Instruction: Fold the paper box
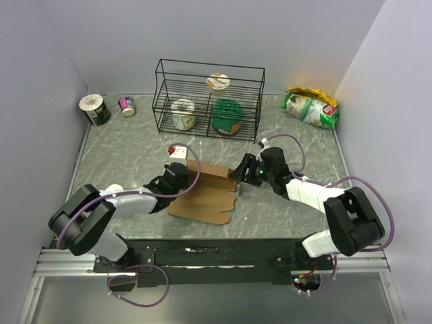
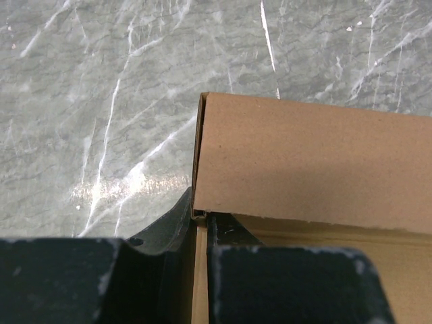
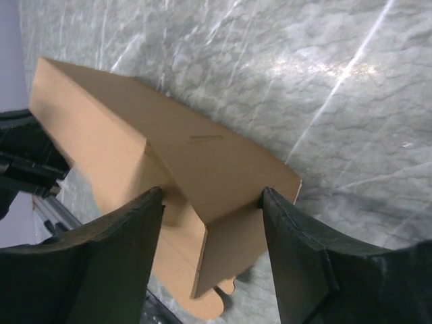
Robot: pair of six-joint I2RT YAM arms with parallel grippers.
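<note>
The paper box (image 1: 209, 196) is plain brown cardboard, partly folded, lying mid-table with its far wall raised. My left gripper (image 1: 183, 177) is at the box's left end. In the left wrist view it (image 2: 200, 217) is shut on a thin upright cardboard panel of the box (image 2: 304, 155). My right gripper (image 1: 243, 169) is at the box's right end. In the right wrist view it (image 3: 211, 196) is partly open, its fingertips (image 3: 156, 197) straddling the raised wall and folded end flap of the box (image 3: 121, 121).
A black wire rack (image 1: 162, 101) holding cups stands behind the box. An upright cup (image 1: 94, 108) and a small cup (image 1: 127, 105) stand at the back left. A green snack bag (image 1: 310, 106) lies at the back right. Walls enclose the table.
</note>
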